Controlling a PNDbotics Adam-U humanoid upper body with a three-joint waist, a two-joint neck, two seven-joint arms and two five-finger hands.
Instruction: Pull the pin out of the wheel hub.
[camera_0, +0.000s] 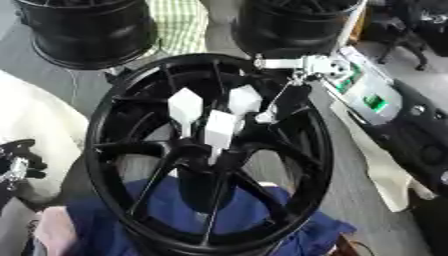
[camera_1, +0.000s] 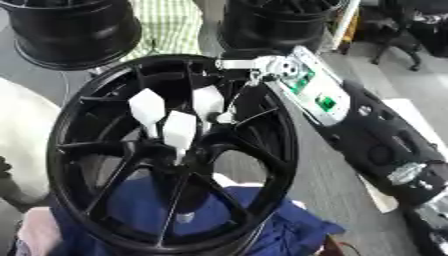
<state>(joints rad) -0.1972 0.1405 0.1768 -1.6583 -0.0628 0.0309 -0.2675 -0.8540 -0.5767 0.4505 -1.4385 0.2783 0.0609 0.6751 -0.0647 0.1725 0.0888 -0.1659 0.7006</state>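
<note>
Your right hand (camera_0: 278, 102) reaches into the wheel hub (camera_0: 131, 110) near the white pins (camera_0: 219, 129), its grip unclear, so next close on one pin and pull outward.

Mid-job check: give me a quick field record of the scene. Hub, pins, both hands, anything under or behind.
wheel hub: black spoked wheel hub, face toward the camera, tilted
pins: three white pins standing out of the hub centre, none out yet
right hand: right hand reaches in from the upper right, a fingertip at the rightmost pin; grip cannot be told
left hand: left hand at the left edge, away from the hub; fingers unclear
under hub: blue cloth
behind: two more black wheels
</note>
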